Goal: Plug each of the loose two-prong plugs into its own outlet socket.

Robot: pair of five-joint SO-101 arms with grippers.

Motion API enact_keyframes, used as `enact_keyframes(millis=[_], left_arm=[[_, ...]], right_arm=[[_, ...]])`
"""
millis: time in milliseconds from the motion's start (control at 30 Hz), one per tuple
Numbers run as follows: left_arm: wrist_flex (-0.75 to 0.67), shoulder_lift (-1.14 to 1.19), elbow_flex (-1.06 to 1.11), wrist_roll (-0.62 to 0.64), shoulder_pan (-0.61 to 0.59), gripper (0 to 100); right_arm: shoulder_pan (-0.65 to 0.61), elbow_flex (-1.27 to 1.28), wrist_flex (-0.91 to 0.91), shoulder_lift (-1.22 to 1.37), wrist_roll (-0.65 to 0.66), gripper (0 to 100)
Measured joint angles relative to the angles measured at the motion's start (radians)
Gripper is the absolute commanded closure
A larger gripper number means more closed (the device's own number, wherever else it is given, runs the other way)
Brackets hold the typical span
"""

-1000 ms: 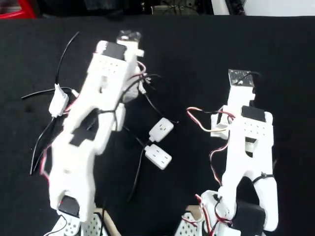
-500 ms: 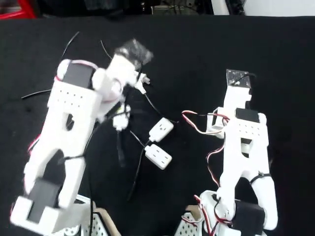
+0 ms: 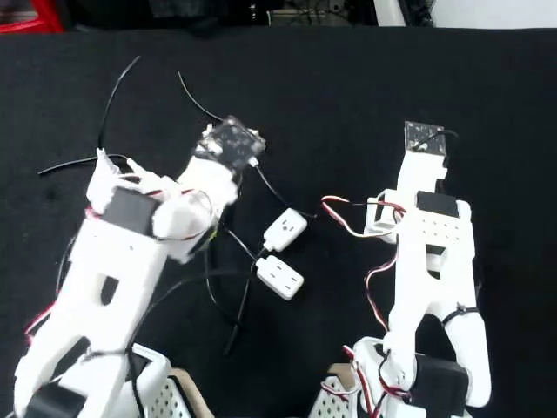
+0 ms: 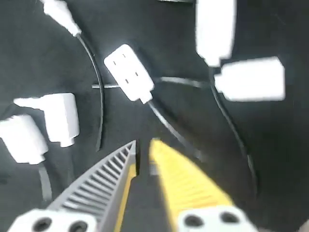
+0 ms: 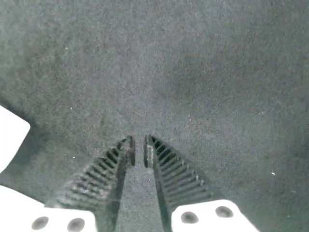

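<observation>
Two white outlet sockets [image 3: 285, 228] [image 3: 280, 276] lie side by side mid-table, each on a black cable. My left gripper [image 3: 203, 214] hovers just beyond them, toward the far left; its own view shows the left gripper [image 4: 143, 145] slightly open with nothing gripped. Ahead of it there lies one socket [image 4: 129, 72], slots up, with several blurred white plug bodies [image 4: 60, 116] [image 4: 251, 79] around. A white plug [image 3: 103, 167] peeks out beside the left arm. My right gripper [image 3: 425, 139] rests shut on bare cloth at the right, seen as the right gripper [image 5: 138, 149] over black fabric.
Thin black cables [image 3: 113, 87] sprawl over the far-left part of the black cloth [image 3: 348, 78]. Red and white servo wires [image 3: 348, 218] loop out from the right arm toward the sockets. A red object [image 3: 26, 13] sits at the far left corner.
The left arm has swung and pulled back, bringing its gripper nearer, from the far side toward the sockets. The right arm has hardly shifted.
</observation>
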Motion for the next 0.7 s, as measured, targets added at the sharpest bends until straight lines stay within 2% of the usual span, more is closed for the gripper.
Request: enact_keyframes(millis=[133,233,367,500,700], left_arm=[[-0.334,0.164,0.178,0.081,-0.038,74],[-0.493,0.31,0.183,0.089,-0.097,74],[-0.542,0.456,0.129,0.091,-0.161,74],[-0.557,0.509,0.092,0.089,-0.161,74],[-0.582,0.522,0.089,0.089,-0.091,74]], right_arm=[[-0.003,0.014,0.0,0.0,0.0,95.6],[-0.034,0.02,-0.002,0.0,0.0,95.6],[-0.046,0.021,-0.005,0.0,0.0,95.6],[-0.046,0.021,-0.009,0.0,-0.002,95.6],[-0.046,0.025,-0.029,0.0,-0.002,95.6]])
